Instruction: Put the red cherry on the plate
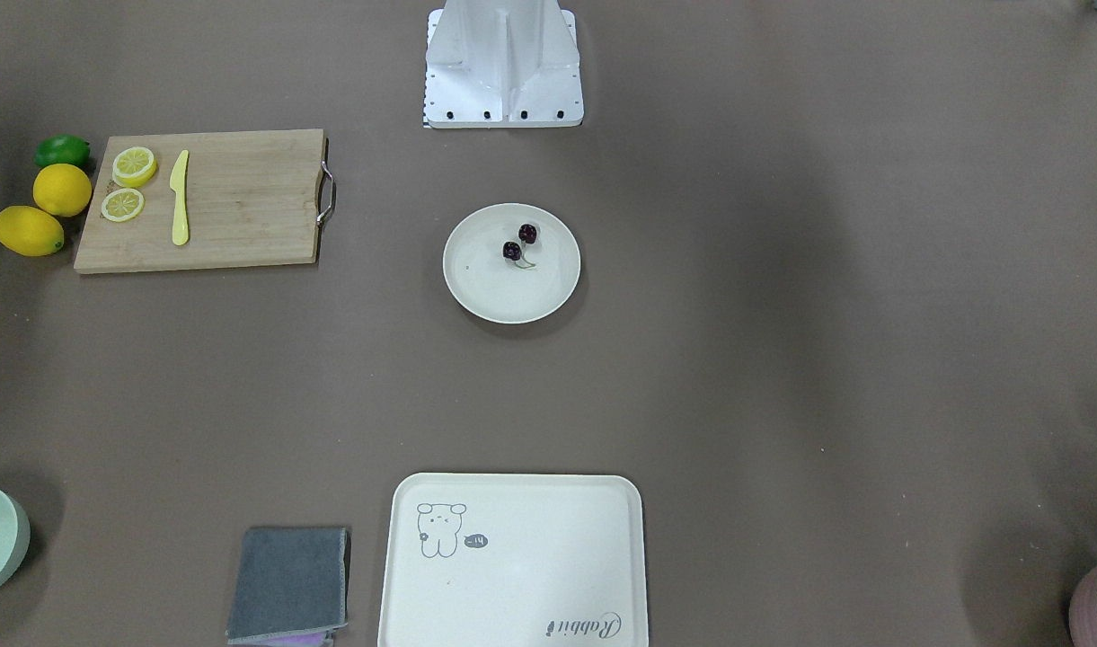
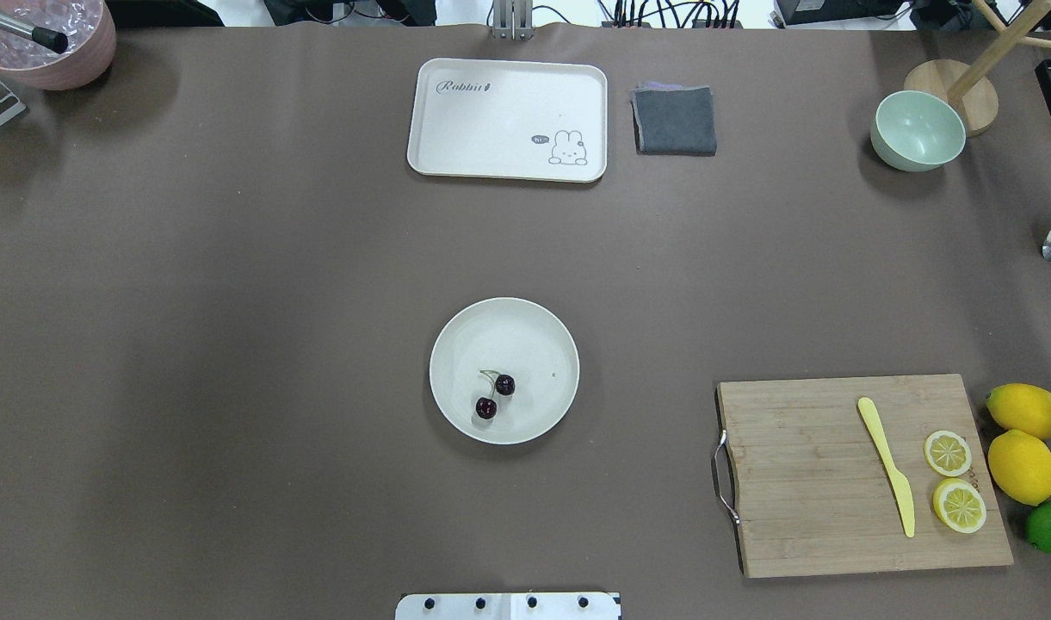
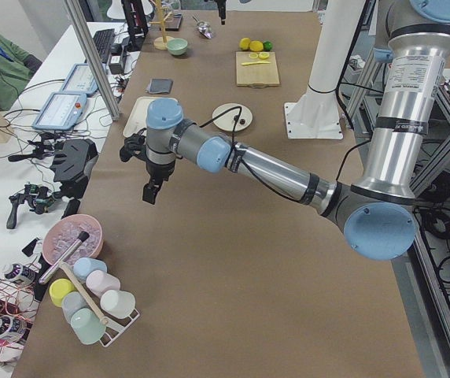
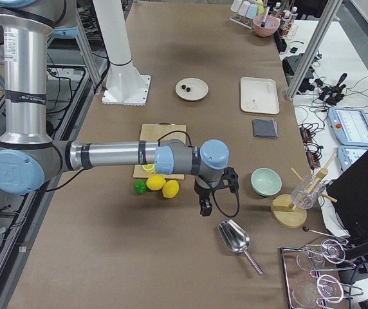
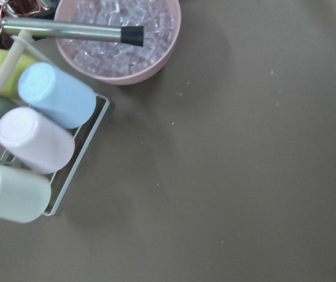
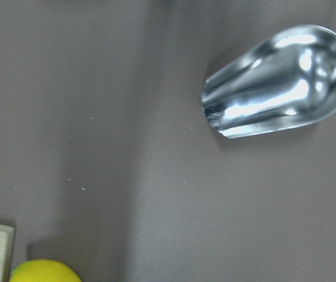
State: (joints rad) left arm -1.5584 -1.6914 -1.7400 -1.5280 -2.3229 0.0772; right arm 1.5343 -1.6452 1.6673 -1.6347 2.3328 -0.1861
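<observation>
Two grippers, both open: left gripper (image 3: pixel 153 192), right gripper (image 4: pixel 204 208) | red cherry (image 2: pixel 504 384) lies inside plate (image 2: pixel 534 344), well apart from both | judged placed: no regrasp, avoid nudging plate.

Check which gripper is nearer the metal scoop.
Right. The right gripper hangs just beside the scoop, near the lemons. The left gripper is far off at the other end, by the pink bowl of ice.
</observation>
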